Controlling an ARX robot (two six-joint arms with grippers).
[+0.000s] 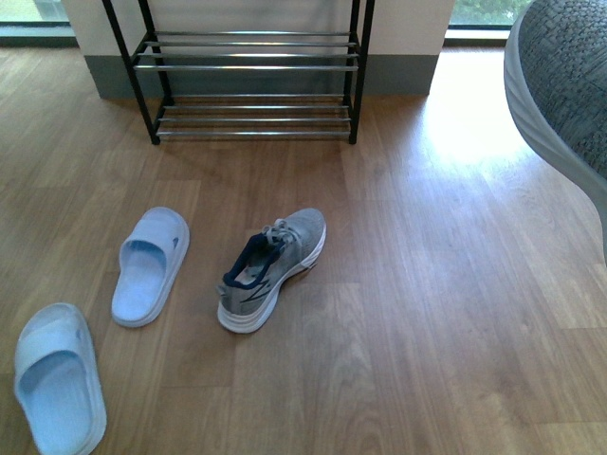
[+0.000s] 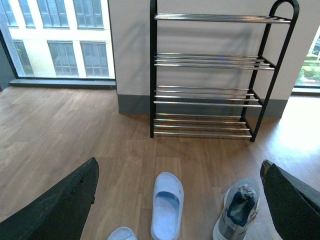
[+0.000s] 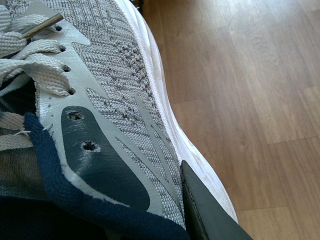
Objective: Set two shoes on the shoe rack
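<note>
A: While the right gripper point(image 3: 187, 192) is clamping one sneaker point(image 1: 564, 95) up in the air, close to the front cam at its right edge, the other sneaker point(image 1: 270, 270) is sitting on the floor point(image 1: 436, 284), mid-frame, well short of the shoe rack point(image 1: 251, 66).

B: Copy. Right wrist cam's showing one finger point(image 3: 210, 215) pressing the knit side just above the white sole. The 2nd finger's hidden, prob. inside the collar. Left gripper point(image 2: 179, 170)?

A: Hanging spread wide, nothing btwn its fingers, facing the rack.

B: So I'm reading this as shoe no. 1, carry phase: lifted, not yet on a tier. No shoe's showing on any tier in view.

A: Agreed. Next move's calling for the left gripper to pick up the floor sneaker, while the right keeps holding its shoe. The rack's standing ahead-left of the held shoe. Then it's leveling the sole over the chrome bars before letting go.

B: One pale blue slipper point(image 1: 150, 267) is lying just left of the floor sneaker, a second slipper point(image 1: 59, 379) nearer the cam. Not task items.

A: Yep. Shoe no. 2 is waiting, toe pointing roughly toward the rack.
</note>
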